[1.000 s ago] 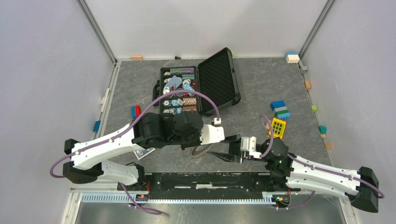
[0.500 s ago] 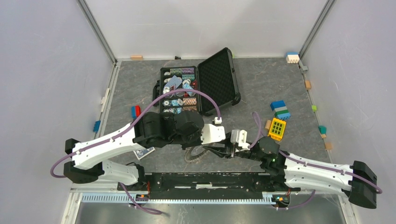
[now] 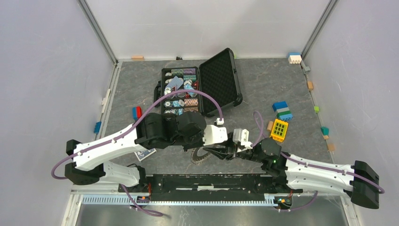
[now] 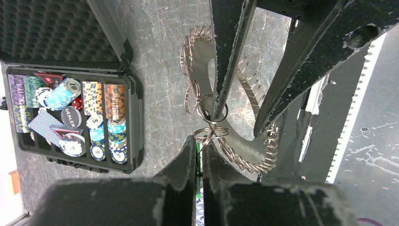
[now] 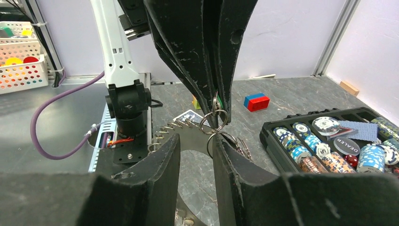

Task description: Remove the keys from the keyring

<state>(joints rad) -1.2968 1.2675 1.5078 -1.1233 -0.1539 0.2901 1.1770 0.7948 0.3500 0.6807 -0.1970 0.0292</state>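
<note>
- The left gripper (image 4: 198, 143) was closed. Its two fingers were pressed together, and a small ring (image 4: 207, 133) sat at their tip.
- In the left wrist view a thin green strip (image 4: 198, 172) showed in the slit between these fingers. I could not tell what it belonged to.
- The right gripper (image 5: 196, 139) came from the opposite side and its fingers stood partly apart.
- The fan of keys (image 4: 242, 141) lay between the right fingers. I could not tell if they really pinched it or were only placed around it.
- One right finger touched the small rings near the left fingertips, so the two grippers nearly met there.
- The keyring (image 3: 198, 158), with the keys on it, was held well above the table (image 3: 263, 84), in the near middle, just in front of the arm bases. It did not touch the surface.
- The black case (image 3: 221, 80) stood open further back, well apart from the keyring, with poker chips (image 4: 96, 99) in its compartments.
- A blue and red block (image 5: 256, 101) lay on the table near the case.
</note>
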